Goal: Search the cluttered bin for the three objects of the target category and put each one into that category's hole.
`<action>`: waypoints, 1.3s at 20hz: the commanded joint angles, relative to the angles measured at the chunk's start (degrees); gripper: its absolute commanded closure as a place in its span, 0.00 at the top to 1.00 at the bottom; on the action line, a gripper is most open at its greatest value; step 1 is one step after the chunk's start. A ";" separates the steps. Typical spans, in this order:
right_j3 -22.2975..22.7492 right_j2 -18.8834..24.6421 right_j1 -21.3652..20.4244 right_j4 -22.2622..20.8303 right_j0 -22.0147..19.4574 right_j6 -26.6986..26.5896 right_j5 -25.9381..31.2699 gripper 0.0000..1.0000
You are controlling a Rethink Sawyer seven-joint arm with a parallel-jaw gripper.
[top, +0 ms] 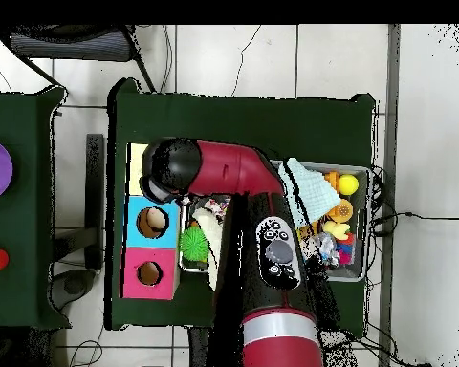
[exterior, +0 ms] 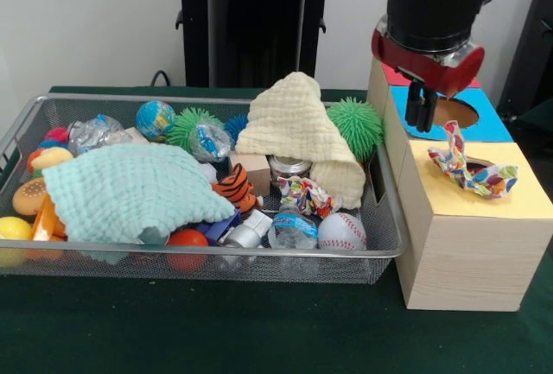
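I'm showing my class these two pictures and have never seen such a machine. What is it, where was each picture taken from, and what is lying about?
It is a red and black robot arm ending in a gripper. One camera faces it across the table; the other looks straight down.

A wire bin holds clutter: a mint cloth, a cream cloth, a baseball, a green spiky ball.

Beside it stands a wooden box with coloured tops and holes. A multicoloured wrapper lies on its yellow section. The gripper hangs above, holding nothing visible.

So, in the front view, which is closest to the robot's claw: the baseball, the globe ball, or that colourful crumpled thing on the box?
From the gripper:
1. Colourful crumpled thing, just below, on the yellow box top.
2. Baseball, bin's near right corner.
3. Globe ball, far back left.
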 commanded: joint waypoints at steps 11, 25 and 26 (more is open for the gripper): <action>5.09 9.82 3.49 1.52 -3.98 -2.62 -14.07 0.00; 6.74 6.87 4.54 -0.13 -1.86 0.70 -14.35 0.00; 6.72 6.54 4.61 -0.40 -1.74 0.69 -14.28 0.00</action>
